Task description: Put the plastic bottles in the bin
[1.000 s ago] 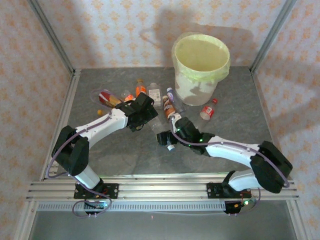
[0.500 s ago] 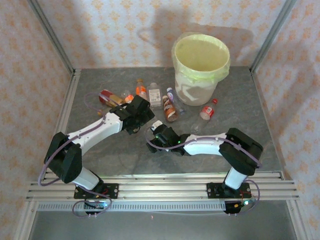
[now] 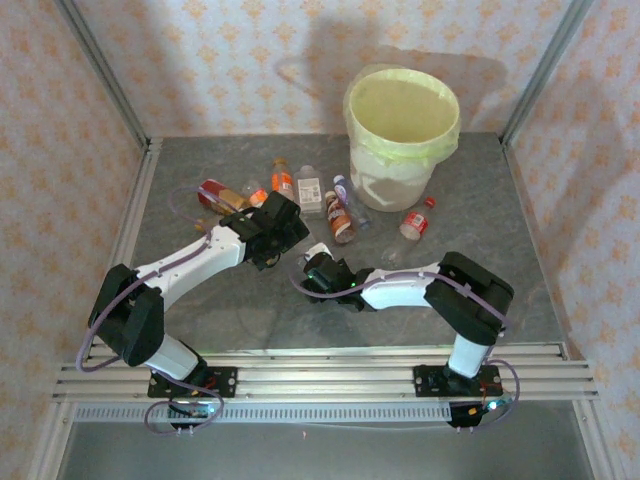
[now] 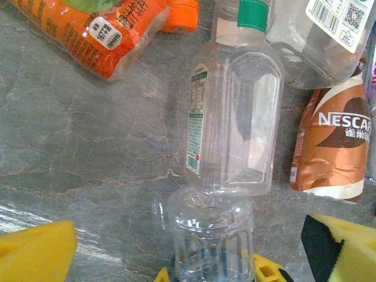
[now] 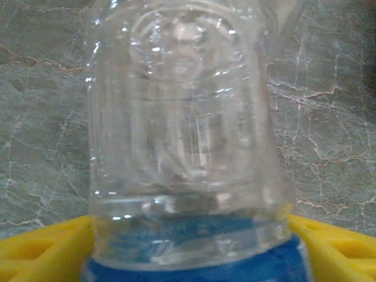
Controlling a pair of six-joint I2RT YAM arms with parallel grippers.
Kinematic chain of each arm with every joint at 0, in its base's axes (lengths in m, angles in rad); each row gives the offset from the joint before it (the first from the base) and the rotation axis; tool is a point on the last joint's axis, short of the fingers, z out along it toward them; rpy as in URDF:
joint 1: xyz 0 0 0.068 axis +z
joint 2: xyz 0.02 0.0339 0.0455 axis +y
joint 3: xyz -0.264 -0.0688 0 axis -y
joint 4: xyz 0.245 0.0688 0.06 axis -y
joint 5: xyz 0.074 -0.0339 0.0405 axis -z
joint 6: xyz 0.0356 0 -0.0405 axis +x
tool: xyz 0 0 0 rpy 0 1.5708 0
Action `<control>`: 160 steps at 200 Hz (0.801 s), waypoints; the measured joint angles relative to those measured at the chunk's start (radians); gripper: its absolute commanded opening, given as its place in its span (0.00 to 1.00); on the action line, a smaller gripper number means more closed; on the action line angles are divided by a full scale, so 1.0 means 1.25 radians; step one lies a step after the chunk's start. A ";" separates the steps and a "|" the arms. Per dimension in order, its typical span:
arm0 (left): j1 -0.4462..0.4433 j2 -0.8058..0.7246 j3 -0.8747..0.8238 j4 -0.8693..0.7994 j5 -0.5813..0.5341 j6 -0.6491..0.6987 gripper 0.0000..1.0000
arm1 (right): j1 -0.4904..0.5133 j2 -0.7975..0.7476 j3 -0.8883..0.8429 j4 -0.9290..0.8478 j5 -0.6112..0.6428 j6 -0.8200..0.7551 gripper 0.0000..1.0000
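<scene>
Clamped between the yellow fingers (image 5: 41,249) of the right tool (image 5: 189,244) is a clear bottle (image 5: 188,135) with a blue label, and the fingers are pressed against both of its flanks. Whether this bottle rests on the grey counter (image 3: 480,290) or is raised just off it cannot be told. From above, the right tool (image 3: 318,268) is seen near the middle of the counter, to the near left of the bin (image 3: 402,135).

The left tool (image 3: 290,238) is held just to the far left of it. In its own wrist view, the left tool (image 4: 188,252) is spread wide with nothing gripped. The clear bottle (image 4: 211,229) lies in the gap, untouched by either of the left tool's fingers.

Beyond it, the other plastic bottles (image 3: 300,195) are scattered on the counter, lying on their sides to the left of the bin. Among them are seen:
- an unlabelled-looking clear one with a green and white label (image 4: 235,117);
- an orange-labelled bottle (image 4: 88,29) to the far left;
- a brown Nescafe bottle (image 4: 335,141) to the right.

A red-capped bottle (image 3: 415,220) is set apart, just near of the bin. The bin stands upright at the far side, right of centre, with a pale yellow-green bag folded over its rim.
</scene>
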 measured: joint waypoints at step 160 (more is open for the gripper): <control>0.001 -0.013 0.007 0.021 -0.012 0.060 1.00 | -0.003 -0.368 -0.065 -0.099 0.012 -0.034 0.51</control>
